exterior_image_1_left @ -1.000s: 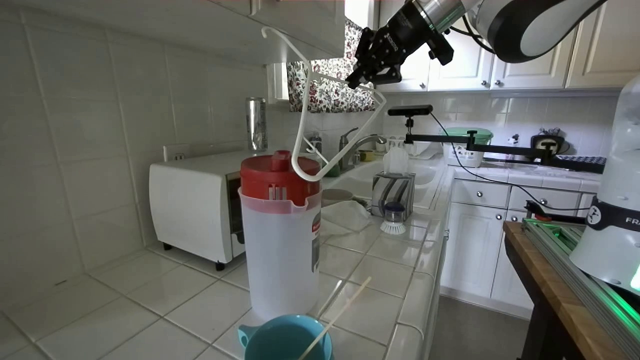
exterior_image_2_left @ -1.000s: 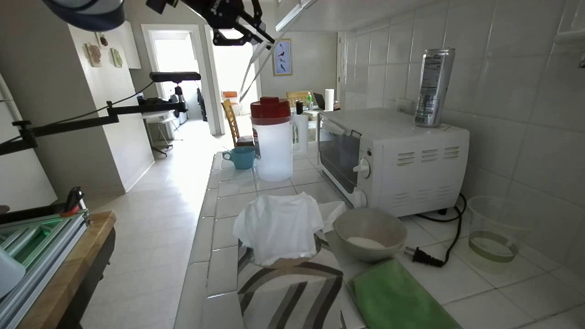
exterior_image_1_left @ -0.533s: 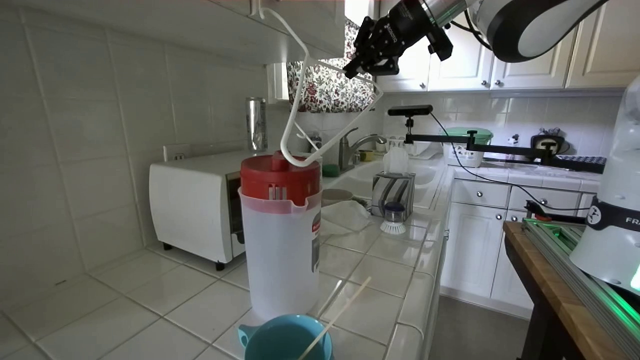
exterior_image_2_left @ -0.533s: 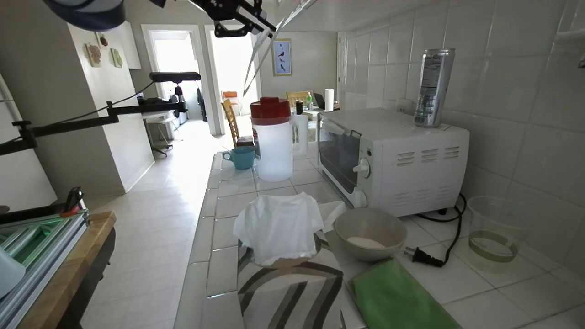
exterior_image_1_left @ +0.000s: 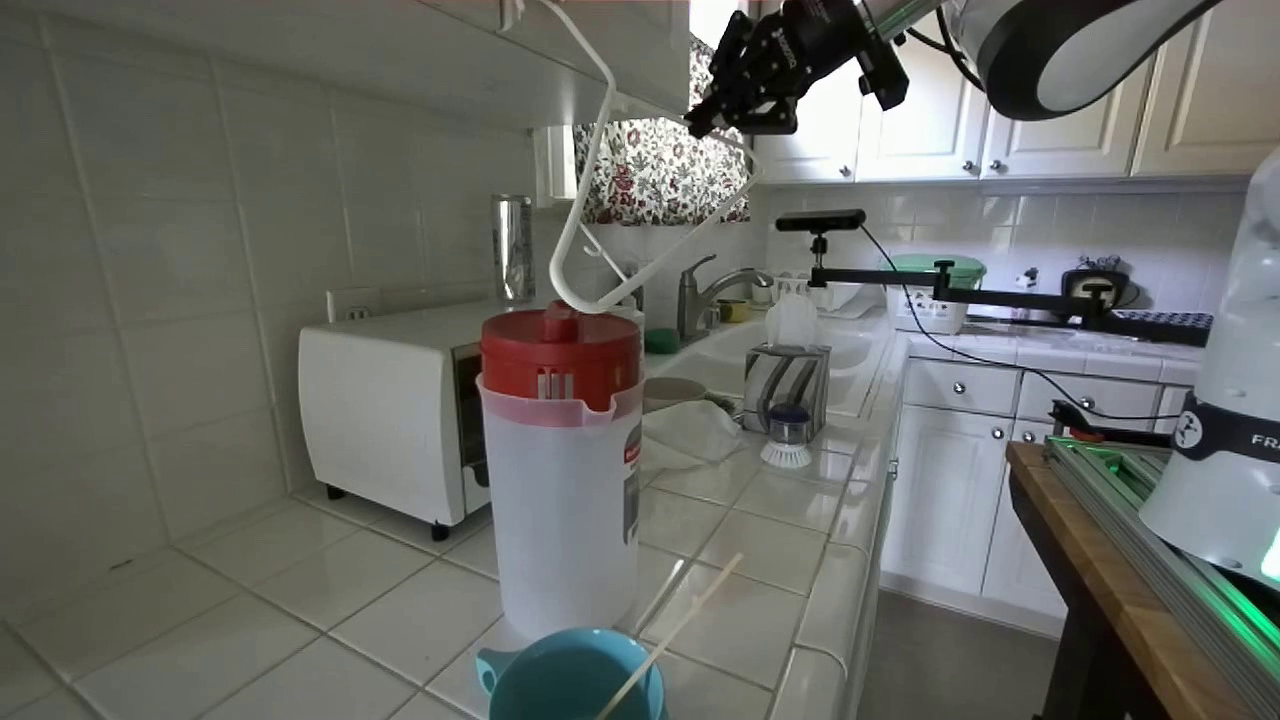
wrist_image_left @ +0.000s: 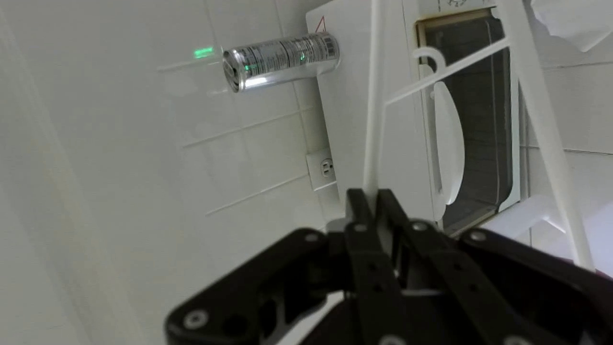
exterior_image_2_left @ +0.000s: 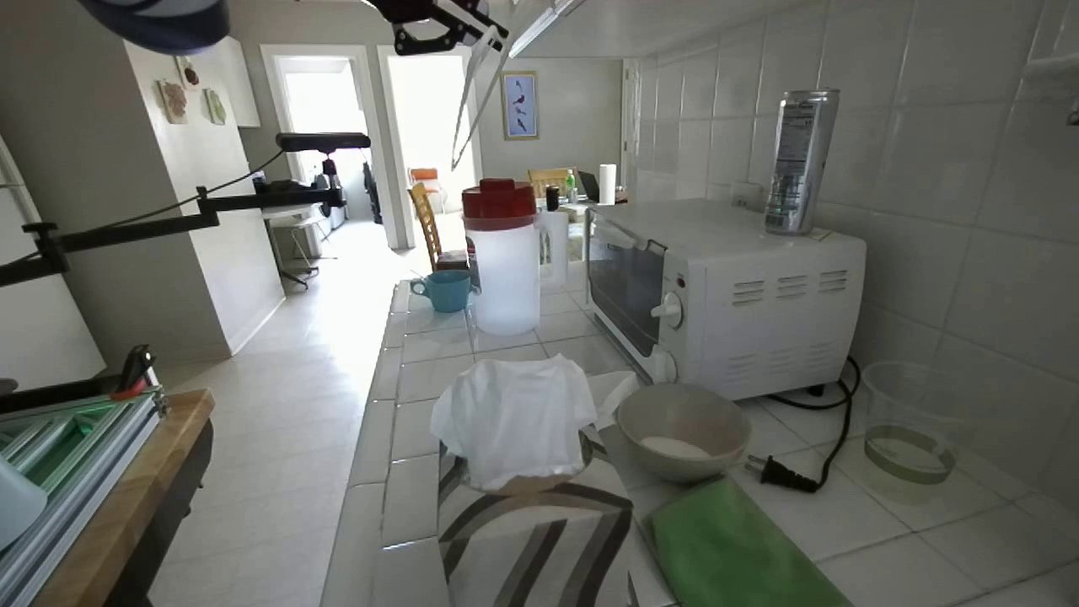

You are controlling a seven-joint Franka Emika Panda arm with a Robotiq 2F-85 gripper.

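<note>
My gripper is shut on a white plastic hanger, high above the counter. In the wrist view the fingertips close around one bar of the hanger, and a small hook on its crossbar shows. The hanger hangs tilted, its lower corner just above the red lid of a pitcher in an exterior view; I cannot tell if they touch. Its top hook is near the upper cabinet. In an exterior view the gripper and the hanger are at the top edge.
A white toaster oven bears a silver can. A blue cup with a stick, a tissue box, a bowl, a green cloth and a clear tub stand on the tiled counter. A camera arm extends nearby.
My gripper and the hanger have risen steadily. In an exterior view the hanger has also shifted slightly left, and its lower corner is higher over the pitcher's lid. The counter things have not moved.
</note>
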